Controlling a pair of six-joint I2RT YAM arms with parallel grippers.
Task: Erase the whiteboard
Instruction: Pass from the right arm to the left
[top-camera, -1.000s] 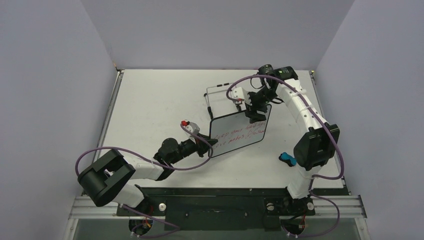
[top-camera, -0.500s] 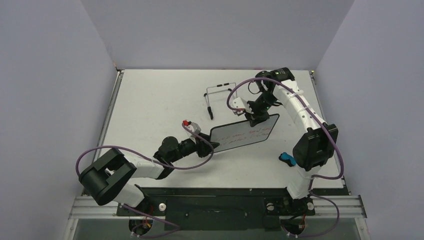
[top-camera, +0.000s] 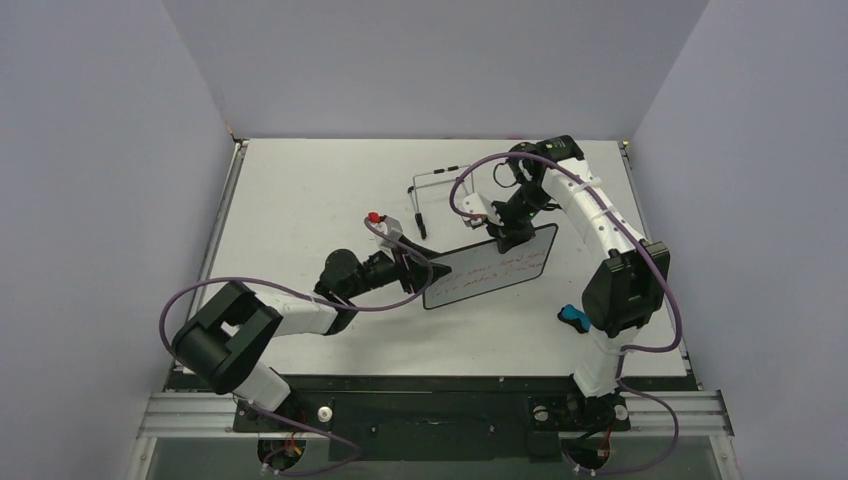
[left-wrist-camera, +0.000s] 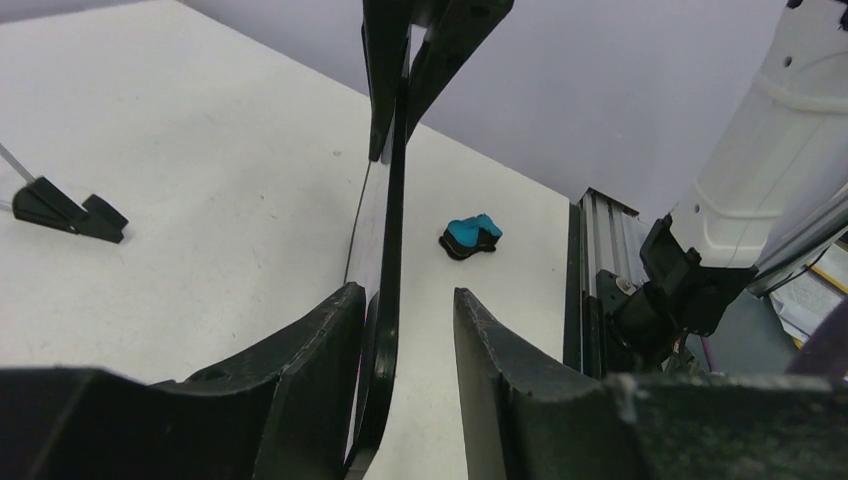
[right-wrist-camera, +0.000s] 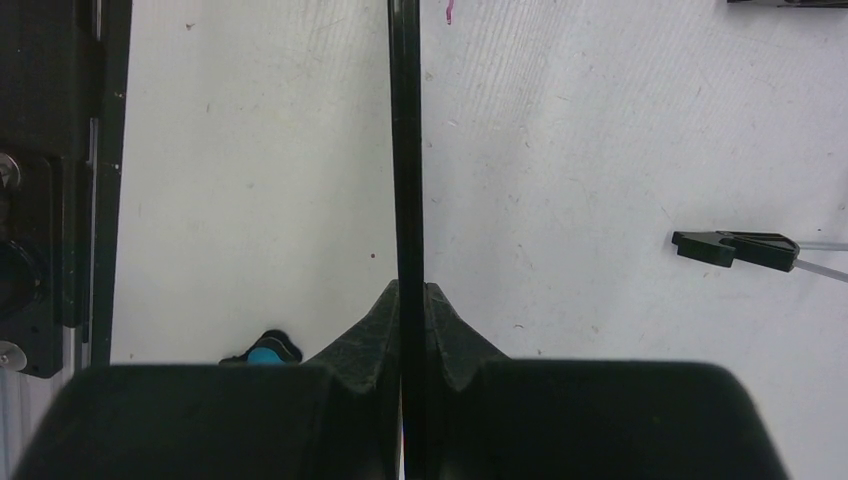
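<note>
One whiteboard (top-camera: 495, 262) sits just right of the middle of the top view, a slanted strip running from lower left up to upper right, with faint red handwriting on its face. It is held off the table (top-camera: 300, 220) between the two grippers.

The right gripper (top-camera: 512, 236) is at the board's upper long edge. In the right wrist view its fingers (right-wrist-camera: 455, 345) are pressed together on the thin black frame, which runs straight up the middle of that picture. The left gripper (top-camera: 428, 277) is at the board's upper left corner. In the left wrist view its fingers (left-wrist-camera: 320, 340) stand apart, with the board edge-on between them, close to the one on the left of that picture and with a clear gap to the other.

A second ago the grips were the other way round: the left gripper pinched the board's left edge, while the right gripper was spread wide at the top edge. The board also showed as a broader, squarer shape then, and now looks narrower. The left arm has moved a little up the frame.

By count there are two arms, one board, one small blue eraser (top-camera: 571, 318) and one black wire stand (left-wrist-camera: 68, 211). The eraser lies on the table at lower right, near the right arm and apart from the board. The stand is above and left of the board in the top view, not touching it.
</note>
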